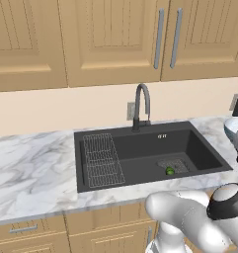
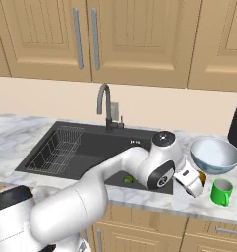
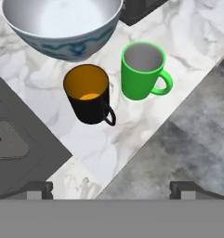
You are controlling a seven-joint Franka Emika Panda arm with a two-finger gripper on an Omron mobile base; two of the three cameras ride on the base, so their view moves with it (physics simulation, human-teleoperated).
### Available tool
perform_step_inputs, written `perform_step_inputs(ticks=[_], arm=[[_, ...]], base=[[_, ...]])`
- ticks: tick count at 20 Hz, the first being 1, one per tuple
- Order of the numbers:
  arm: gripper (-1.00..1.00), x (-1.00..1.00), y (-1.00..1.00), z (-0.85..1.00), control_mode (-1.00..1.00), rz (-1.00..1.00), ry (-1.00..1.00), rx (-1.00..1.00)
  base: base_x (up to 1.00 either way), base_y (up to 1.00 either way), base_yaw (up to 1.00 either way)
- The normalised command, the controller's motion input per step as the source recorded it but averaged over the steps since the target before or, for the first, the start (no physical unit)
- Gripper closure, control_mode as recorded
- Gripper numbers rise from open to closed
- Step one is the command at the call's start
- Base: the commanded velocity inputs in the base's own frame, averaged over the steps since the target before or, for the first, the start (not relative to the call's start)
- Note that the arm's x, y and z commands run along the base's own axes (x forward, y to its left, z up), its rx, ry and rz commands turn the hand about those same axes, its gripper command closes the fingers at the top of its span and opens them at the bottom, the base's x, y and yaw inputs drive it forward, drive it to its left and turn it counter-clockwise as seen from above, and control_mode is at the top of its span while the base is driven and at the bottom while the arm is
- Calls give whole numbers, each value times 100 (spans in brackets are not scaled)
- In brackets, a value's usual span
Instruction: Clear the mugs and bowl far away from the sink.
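2 mugs (image 3: 90,100), bowl (image 3: 62,25) on marble counter (image 3: 146,125) beside sink (image 1: 140,153)

Two cameras sit behind the arm, one on its left and one on its right. Both look forward and down at the sink (image 1: 145,153) (image 2: 85,150). The hand camera looks down, close over the bowl (image 3: 62,28) and two mugs.

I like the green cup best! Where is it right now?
The green mug stands upright on the marble counter, right of the sink. In the hand view it is beside the black mug, just below the bowl.
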Motion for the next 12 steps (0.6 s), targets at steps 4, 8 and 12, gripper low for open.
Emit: perform_step_inputs(ticks=[4, 8, 12], arm=[[-100, 25, -36, -43, -100, 15, -4, 7], [-100, 36, -19, -27, -100, 8, 0, 3], [-100, 32, -19, -28, -100, 6, 3, 0]], base=[[0, 0, 0], [0, 0, 0], [0, 0, 0]])
